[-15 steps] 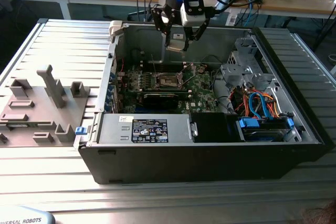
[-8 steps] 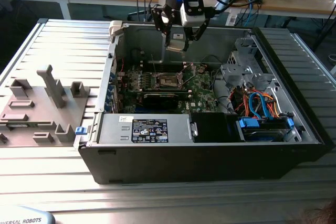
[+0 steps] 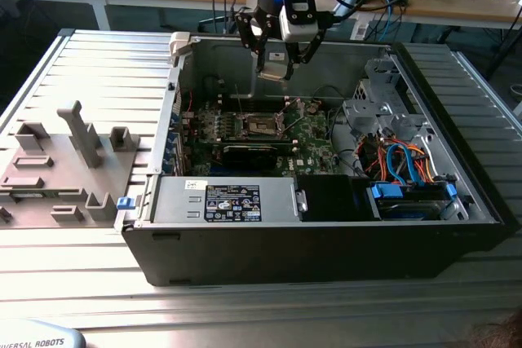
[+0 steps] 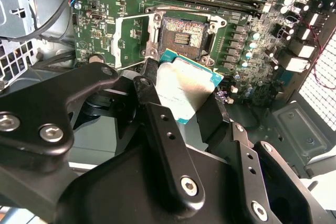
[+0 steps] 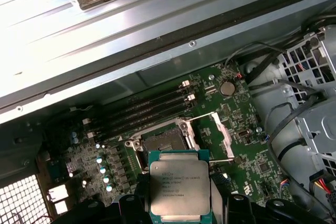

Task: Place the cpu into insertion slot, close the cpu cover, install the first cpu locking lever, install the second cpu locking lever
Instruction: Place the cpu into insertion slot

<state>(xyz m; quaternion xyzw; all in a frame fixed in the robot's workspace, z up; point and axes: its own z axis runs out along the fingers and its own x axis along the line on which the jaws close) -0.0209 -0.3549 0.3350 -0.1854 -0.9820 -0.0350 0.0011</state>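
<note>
The cpu [image 5: 180, 190] is held between the black fingers [image 4: 163, 129] of the gripper [image 3: 275, 72], whose jaws are closed narrowly on its edges. In the exterior view it is seen at the upper centre of the frame, above the open computer case [image 3: 326, 242]. The insertion slot [image 5: 161, 142] lies uncovered just beyond the chip and is not touched by it. The cpu cover [image 5: 223, 135] stands open beside the slot. 4 long memory slots [image 5: 152, 106] run along the slot's far side. Cables [image 5: 283, 129] and a drive cage [image 3: 375, 103] are crowded at the exterior view's right.

cpu [image 5: 180, 187] aloft above empty insertion slot [image 4: 182, 36]; cpu cover [image 5: 221, 129] swung open.
</note>
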